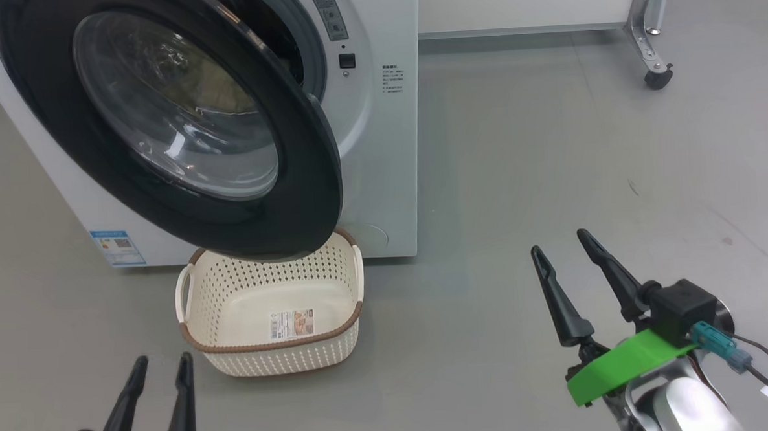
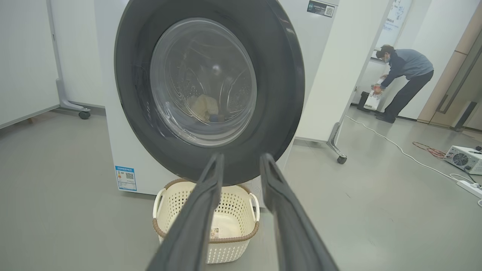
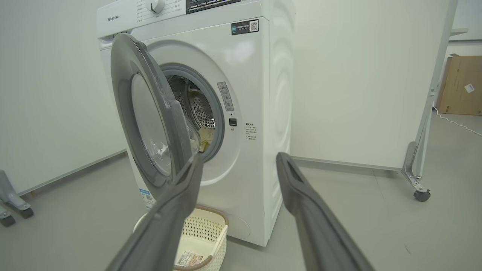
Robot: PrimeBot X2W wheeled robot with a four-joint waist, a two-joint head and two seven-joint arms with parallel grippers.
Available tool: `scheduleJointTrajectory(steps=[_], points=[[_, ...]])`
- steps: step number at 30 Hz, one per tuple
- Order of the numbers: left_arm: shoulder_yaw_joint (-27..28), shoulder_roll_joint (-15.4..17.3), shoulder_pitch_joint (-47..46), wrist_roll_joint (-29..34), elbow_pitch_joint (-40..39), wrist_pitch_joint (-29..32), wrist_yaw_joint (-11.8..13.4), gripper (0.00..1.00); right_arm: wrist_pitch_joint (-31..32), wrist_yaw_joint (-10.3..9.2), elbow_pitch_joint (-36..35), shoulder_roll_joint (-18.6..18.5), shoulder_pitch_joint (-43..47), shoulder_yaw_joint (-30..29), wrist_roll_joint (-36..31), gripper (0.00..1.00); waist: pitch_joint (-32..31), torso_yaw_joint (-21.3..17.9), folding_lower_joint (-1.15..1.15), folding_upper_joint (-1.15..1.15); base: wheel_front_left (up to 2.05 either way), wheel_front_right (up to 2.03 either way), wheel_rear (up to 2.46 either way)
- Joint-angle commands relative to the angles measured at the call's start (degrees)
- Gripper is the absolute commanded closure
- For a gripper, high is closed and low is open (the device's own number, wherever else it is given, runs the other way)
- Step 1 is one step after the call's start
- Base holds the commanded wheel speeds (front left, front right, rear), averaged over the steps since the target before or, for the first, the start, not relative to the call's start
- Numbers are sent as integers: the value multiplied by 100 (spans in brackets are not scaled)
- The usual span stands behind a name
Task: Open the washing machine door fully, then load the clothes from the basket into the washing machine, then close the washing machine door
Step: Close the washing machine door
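Observation:
The washing machine door (image 1: 179,121) stands partly open, swung out from the white washing machine (image 1: 381,151), black rim and glass toward me. Through the glass in the left wrist view a pale yellow garment (image 2: 205,107) lies in the drum; the right wrist view shows yellow cloth (image 3: 206,136) inside the opening. The cream basket (image 1: 275,311) sits on the floor under the door with nothing in it. My left gripper (image 1: 157,371) is open at the lower left, before the basket. My right gripper (image 1: 560,246) is open at the lower right, off to the basket's right, holding nothing.
A white partition on caster legs (image 1: 656,74) stands to the machine's right. In the left wrist view a person (image 2: 404,81) bends over at the far right, with cables and a white box (image 2: 465,158) on the floor there.

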Motion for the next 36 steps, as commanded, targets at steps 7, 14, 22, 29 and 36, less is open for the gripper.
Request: scheduleJointTrajectory(steps=[7, 14, 22, 29, 36], points=[[285, -31, -214, 190, -29, -80, -38, 0, -37, -16, -77, -80, -143, 124, 14, 0, 49, -4, 0, 0, 0, 0, 0], [251, -46, -252, 310, 37, -81, -38, 0, -37, -16, -32, -76, -158, 106, 6, 0, 87, -15, 0, 0, 0, 0, 0], [187, -92, -270, 336, 106, -81, -38, 0, -37, -16, 18, -74, -148, 72, -27, 0, 95, -10, 0, 0, 0, 0, 0], [201, -115, -285, 337, 197, -81, -38, 0, -37, -16, 87, -71, -140, 31, -58, 0, 118, -6, 0, 0, 0, 0, 0], [191, -135, -292, 358, 191, -81, -38, 0, -37, -16, 104, -54, -145, 22, -75, 0, 161, -5, 0, 0, 0, 0, 0]])
